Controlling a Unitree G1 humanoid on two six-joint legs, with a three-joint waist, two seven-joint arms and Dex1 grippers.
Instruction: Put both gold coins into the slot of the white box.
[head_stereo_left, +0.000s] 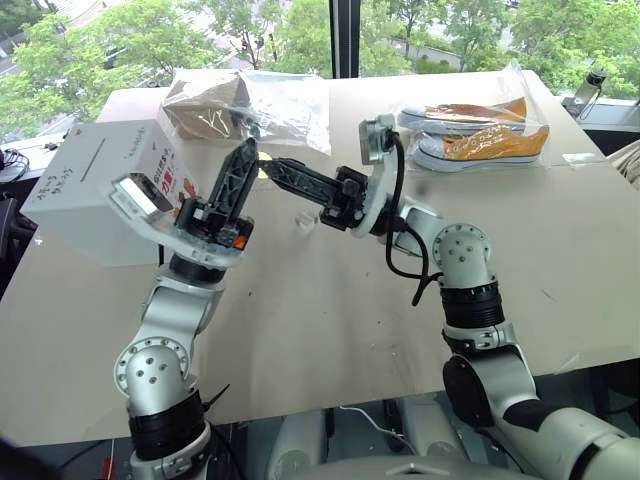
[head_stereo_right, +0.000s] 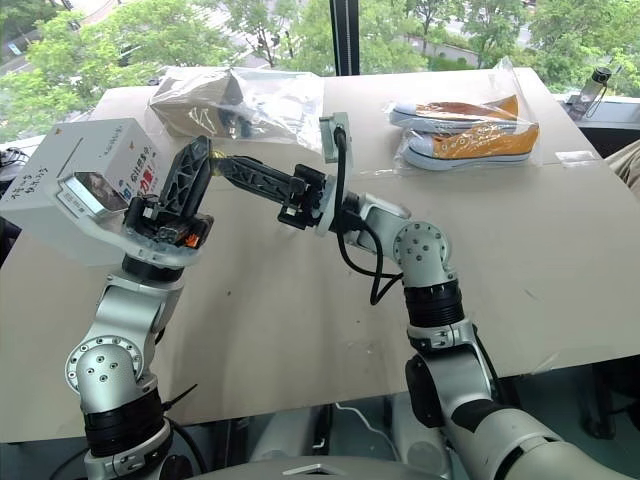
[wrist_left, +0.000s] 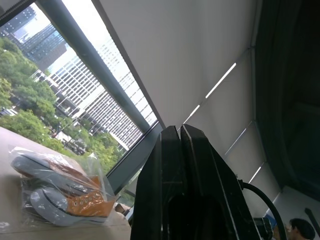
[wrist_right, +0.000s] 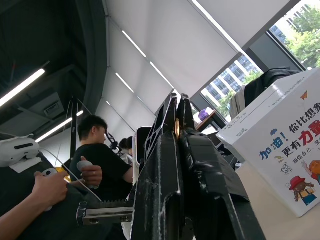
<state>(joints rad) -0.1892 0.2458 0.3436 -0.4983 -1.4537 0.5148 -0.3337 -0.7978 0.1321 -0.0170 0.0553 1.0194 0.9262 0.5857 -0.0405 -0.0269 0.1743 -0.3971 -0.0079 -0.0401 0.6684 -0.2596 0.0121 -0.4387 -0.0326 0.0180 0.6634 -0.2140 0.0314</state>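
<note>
Beside the white box (head_stereo_left: 95, 190), the right gripper (wrist_right: 176, 125) pinches a gold coin (wrist_right: 177, 128); the left gripper (head_stereo_left: 248, 150) is clenched, its grasp unclear.

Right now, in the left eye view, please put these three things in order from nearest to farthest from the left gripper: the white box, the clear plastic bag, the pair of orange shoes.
Measured from the left gripper:
1. The white box, just beside it on the robot's left.
2. The clear plastic bag, close behind it, toward the window.
3. The orange shoes, far across the table on the robot's right.
</note>
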